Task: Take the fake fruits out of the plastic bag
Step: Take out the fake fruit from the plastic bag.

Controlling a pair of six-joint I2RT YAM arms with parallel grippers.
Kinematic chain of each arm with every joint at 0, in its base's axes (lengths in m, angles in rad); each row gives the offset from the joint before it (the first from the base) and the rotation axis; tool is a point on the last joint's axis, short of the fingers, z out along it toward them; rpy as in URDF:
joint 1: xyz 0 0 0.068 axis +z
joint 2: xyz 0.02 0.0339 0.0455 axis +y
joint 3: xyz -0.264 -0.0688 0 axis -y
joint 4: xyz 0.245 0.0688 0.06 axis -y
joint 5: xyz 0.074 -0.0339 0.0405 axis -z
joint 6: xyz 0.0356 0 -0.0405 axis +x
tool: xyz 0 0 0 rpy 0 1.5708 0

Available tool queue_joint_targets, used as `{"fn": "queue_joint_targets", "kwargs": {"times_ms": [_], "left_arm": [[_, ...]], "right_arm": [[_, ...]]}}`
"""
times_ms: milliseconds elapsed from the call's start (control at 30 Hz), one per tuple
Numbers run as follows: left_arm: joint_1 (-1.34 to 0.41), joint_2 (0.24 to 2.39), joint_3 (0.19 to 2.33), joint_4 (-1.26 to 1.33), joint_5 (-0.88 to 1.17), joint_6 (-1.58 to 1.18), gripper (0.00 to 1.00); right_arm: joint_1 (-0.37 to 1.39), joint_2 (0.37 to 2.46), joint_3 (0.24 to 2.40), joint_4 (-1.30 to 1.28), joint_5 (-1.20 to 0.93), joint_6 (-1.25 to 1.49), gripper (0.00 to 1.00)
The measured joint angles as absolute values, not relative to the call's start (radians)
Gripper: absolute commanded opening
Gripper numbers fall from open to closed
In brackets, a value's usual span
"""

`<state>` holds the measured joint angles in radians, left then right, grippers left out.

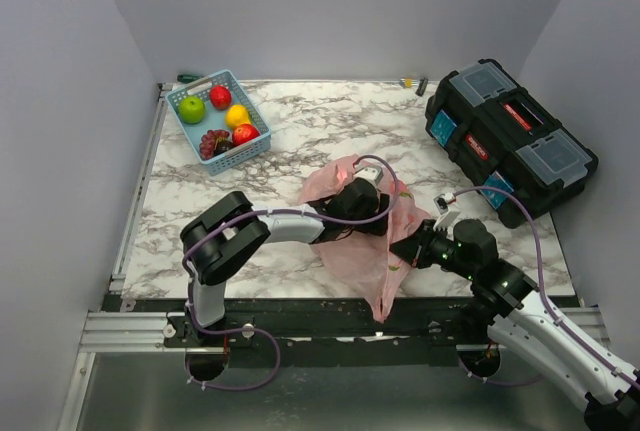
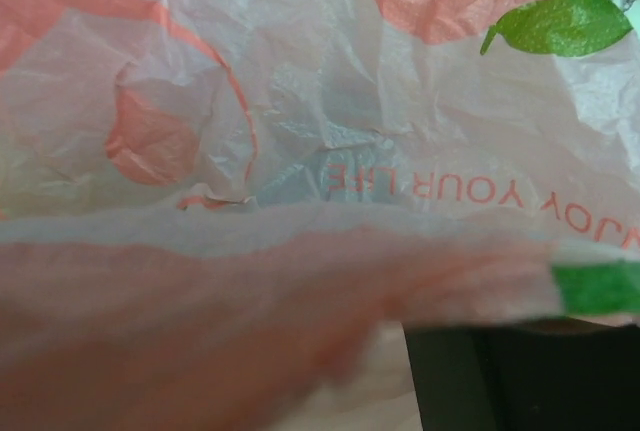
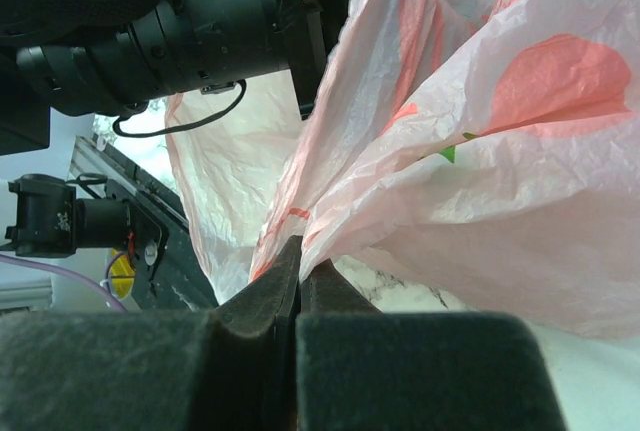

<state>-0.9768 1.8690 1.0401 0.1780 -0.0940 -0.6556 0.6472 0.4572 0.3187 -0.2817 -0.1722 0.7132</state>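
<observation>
The thin translucent pink plastic bag (image 1: 368,241) lay mid-table. The right gripper (image 3: 298,256) was clamped on its film. The left gripper (image 1: 362,194) hung over the bag, its jaws partly open and closing. Six glossy fake fruits (image 1: 237,114) sat in the light blue slotted basket (image 1: 197,87); any remaining contents were hidden.

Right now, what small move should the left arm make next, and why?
Probably close the left gripper on the plastic bag's film: its camera shows only crinkled film, and the right gripper pinches the film shut.
</observation>
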Motion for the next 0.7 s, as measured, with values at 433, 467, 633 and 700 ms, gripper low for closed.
{"fn": "queue_joint_targets", "kwargs": {"times_ms": [433, 467, 633, 700], "left_arm": [[-0.974, 1.811, 1.007, 0.17, -0.001, -0.62, 0.32], [-0.974, 1.783, 0.995, 0.167, 0.002, -0.613, 0.32], [-0.974, 1.662, 0.937, 0.148, 0.005, -0.588, 0.23], [-0.974, 1.602, 0.905, 0.139, 0.005, -0.57, 0.2]], "right_arm": [[0.647, 0.458, 0.319, -0.278, -0.173, 0.705, 0.01], [0.647, 0.458, 0.319, -0.278, -0.173, 0.705, 0.01], [0.647, 0.458, 0.319, -0.277, -0.173, 0.702, 0.01], [0.647, 0.459, 0.319, -0.276, -0.172, 0.702, 0.01]]}}
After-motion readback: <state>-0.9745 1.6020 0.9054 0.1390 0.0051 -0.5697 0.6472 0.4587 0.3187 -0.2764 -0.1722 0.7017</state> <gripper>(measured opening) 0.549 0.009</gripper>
